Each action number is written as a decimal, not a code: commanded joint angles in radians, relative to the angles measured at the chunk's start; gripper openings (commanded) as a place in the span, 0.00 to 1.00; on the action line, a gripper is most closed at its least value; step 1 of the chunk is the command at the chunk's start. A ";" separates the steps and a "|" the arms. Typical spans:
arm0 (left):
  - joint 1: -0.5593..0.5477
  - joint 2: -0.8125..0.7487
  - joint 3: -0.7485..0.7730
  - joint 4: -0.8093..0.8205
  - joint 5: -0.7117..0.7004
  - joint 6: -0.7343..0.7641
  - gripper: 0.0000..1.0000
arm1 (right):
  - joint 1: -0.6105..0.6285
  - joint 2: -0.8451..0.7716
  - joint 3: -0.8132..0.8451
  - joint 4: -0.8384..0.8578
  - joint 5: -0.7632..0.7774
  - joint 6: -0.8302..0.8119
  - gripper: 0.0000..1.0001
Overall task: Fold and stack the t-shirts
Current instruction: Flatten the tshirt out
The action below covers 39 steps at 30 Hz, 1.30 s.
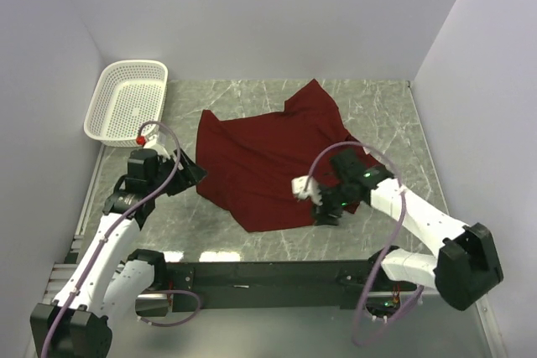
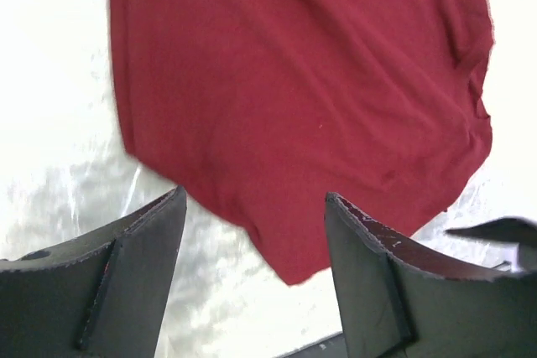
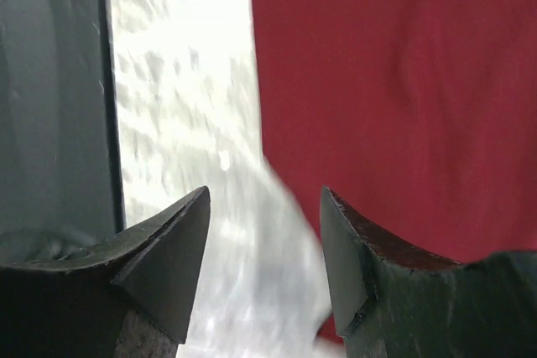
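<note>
One dark red t-shirt (image 1: 268,157) lies spread and rumpled across the middle of the marble table (image 1: 386,115). My left gripper (image 1: 195,173) sits at the shirt's left edge. In the left wrist view its gripper (image 2: 256,207) is open, and a corner of the t-shirt (image 2: 294,81) reaches down between the fingers without being pinched. My right gripper (image 1: 325,214) hangs at the shirt's near right edge. In the right wrist view that gripper (image 3: 264,199) is open over bare marble, with the t-shirt (image 3: 394,81) just to the right of its right finger (image 3: 352,249).
A white mesh basket (image 1: 126,102) stands at the back left corner. White walls close in the table on three sides. The black base rail (image 1: 268,274) runs along the near edge, and shows as a dark band (image 3: 50,81) left of the right gripper.
</note>
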 commanded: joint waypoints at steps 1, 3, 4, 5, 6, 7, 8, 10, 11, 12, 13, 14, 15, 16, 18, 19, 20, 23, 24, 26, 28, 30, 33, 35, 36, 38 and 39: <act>-0.001 -0.046 0.020 -0.083 -0.038 -0.118 0.72 | 0.255 0.003 0.025 0.230 0.125 0.109 0.61; -0.001 -0.096 0.066 -0.133 -0.143 -0.114 0.73 | 0.353 0.070 0.060 0.306 0.227 0.131 0.61; -0.001 -0.118 0.083 -0.174 -0.170 -0.089 0.75 | 0.411 0.098 0.074 0.336 0.269 0.181 0.61; -0.001 -0.140 0.099 -0.190 -0.228 -0.074 0.76 | 0.501 0.165 0.094 0.360 0.306 0.206 0.61; -0.001 -0.184 0.116 -0.210 -0.231 -0.056 0.77 | 0.549 0.201 0.130 0.402 0.350 0.226 0.61; -0.001 -0.209 0.142 -0.240 -0.282 -0.045 0.84 | 0.586 0.238 0.152 0.422 0.430 0.265 0.61; -0.001 -0.235 0.152 -0.256 -0.362 -0.058 0.95 | 0.659 0.303 0.169 0.439 0.475 0.281 0.61; -0.001 -0.330 0.135 -0.248 -0.381 -0.066 0.99 | 0.712 0.370 0.224 0.483 0.580 0.330 0.61; -0.001 -0.365 0.118 -0.207 -0.373 -0.057 0.99 | 0.738 0.431 0.246 0.489 0.601 0.341 0.61; -0.001 -0.434 0.086 -0.188 -0.352 -0.051 0.99 | 0.767 0.460 0.288 0.483 0.616 0.349 0.61; -0.001 -0.463 0.078 -0.173 -0.349 -0.051 1.00 | 0.780 0.485 0.305 0.480 0.633 0.362 0.61; -0.001 -0.488 0.075 -0.168 -0.346 -0.048 0.99 | 0.790 0.526 0.322 0.477 0.656 0.367 0.61; -0.002 -0.529 0.069 -0.161 -0.361 -0.046 0.99 | 0.804 0.542 0.345 0.470 0.661 0.370 0.61; -0.001 -0.545 0.069 -0.162 -0.372 -0.051 0.99 | 0.806 0.554 0.353 0.465 0.662 0.373 0.61; -0.001 -0.571 0.067 -0.162 -0.385 -0.055 0.99 | 0.806 0.581 0.362 0.462 0.665 0.381 0.61; -0.001 -0.575 0.066 -0.161 -0.384 -0.055 0.99 | 0.810 0.588 0.364 0.462 0.665 0.384 0.60; -0.001 -0.575 0.066 -0.161 -0.382 -0.055 0.99 | 0.815 0.600 0.361 0.462 0.668 0.387 0.59; -0.001 -0.566 0.069 -0.162 -0.382 -0.054 0.99 | 0.826 0.627 0.361 0.463 0.671 0.404 0.57; -0.001 -0.563 0.070 -0.164 -0.382 -0.054 0.99 | 0.826 0.635 0.365 0.456 0.664 0.410 0.55; -0.001 -0.566 0.069 -0.162 -0.379 -0.054 1.00 | 0.827 0.657 0.382 0.443 0.662 0.418 0.45; -0.001 -0.571 0.067 -0.159 -0.378 -0.052 0.99 | 0.827 0.660 0.391 0.433 0.659 0.425 0.36; -0.001 -0.574 0.067 -0.159 -0.375 -0.051 0.99 | 0.820 0.646 0.407 0.422 0.652 0.438 0.20; -0.001 -0.574 0.064 -0.156 -0.367 -0.048 0.99 | 0.758 0.582 0.460 0.388 0.613 0.473 0.01; -0.001 -0.574 0.066 -0.153 -0.364 -0.048 0.99 | 0.613 0.533 0.531 0.359 0.526 0.554 0.00; -0.001 -0.574 0.064 -0.153 -0.363 -0.048 0.99 | 0.543 0.525 0.554 0.355 0.488 0.629 0.00; -0.001 -0.572 0.063 -0.150 -0.361 -0.048 0.99 | 0.418 0.523 0.589 0.362 0.457 0.716 0.00; -0.001 -0.571 0.063 -0.150 -0.359 -0.048 1.00 | 0.293 0.526 0.588 0.382 0.458 0.790 0.00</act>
